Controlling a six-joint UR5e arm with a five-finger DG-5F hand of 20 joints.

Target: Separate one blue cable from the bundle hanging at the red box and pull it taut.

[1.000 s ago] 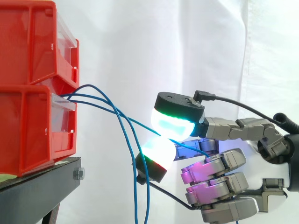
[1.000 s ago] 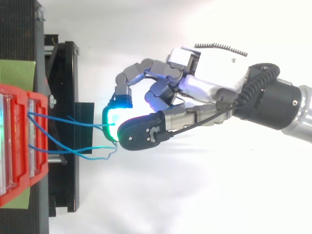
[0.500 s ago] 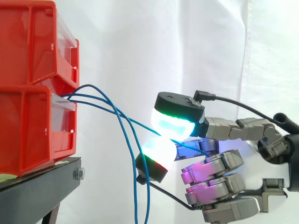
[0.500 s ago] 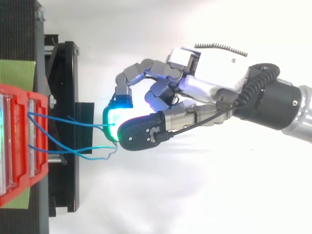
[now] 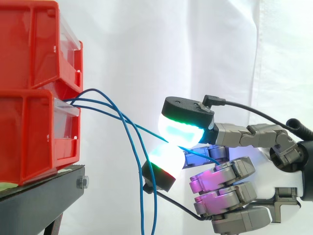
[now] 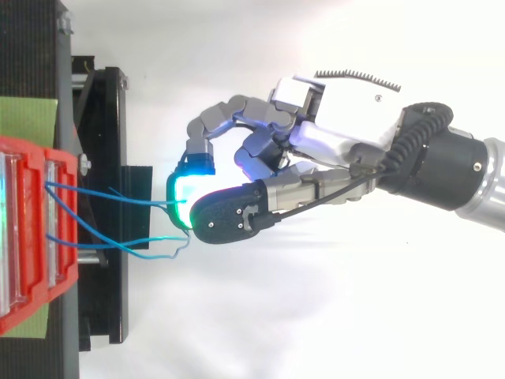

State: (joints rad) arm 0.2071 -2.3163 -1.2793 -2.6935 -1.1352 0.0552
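The hand point(image 5: 230, 183) sits at 4 o'clock in the side view, reaching in from 3 o'clock. In the top view it lies at the middle point(image 6: 339, 118), on the arm point(image 6: 454, 170) that enters from 3 o'clock. Two pads point(image 5: 182, 128) are pressed together and pinch one blue cable point(image 5: 146, 130) between them. The upper pad glows white, cyan and green, and the second, white one sits at its 7 o'clock. The other fingers point(image 5: 222, 176) are curled in toward the palm and glow magenta.

The cable leaves the front of the lower bin point(image 5: 29, 137) and runs toward 4 o'clock to the pads in a nearly straight line with only a slight bend. A short tail sticks out past the pads toward the curled fingers. In the top view the cable point(image 6: 110, 195) crosses from 9 o'clock to the pads.

Two loose cables point(image 5: 143, 196) come from the same bin front, arch over and hang toward 6 o'clock. In the side view they cross the black back of the second pad, and I cannot tell whether they touch it.

The lower bin and the upper bin point(image 5: 29, 44), both red, are stacked at 9 o'clock on the black stand point(image 5: 39, 200) at 7 o'clock. Behind everything hangs the white curtain point(image 5: 146, 44)
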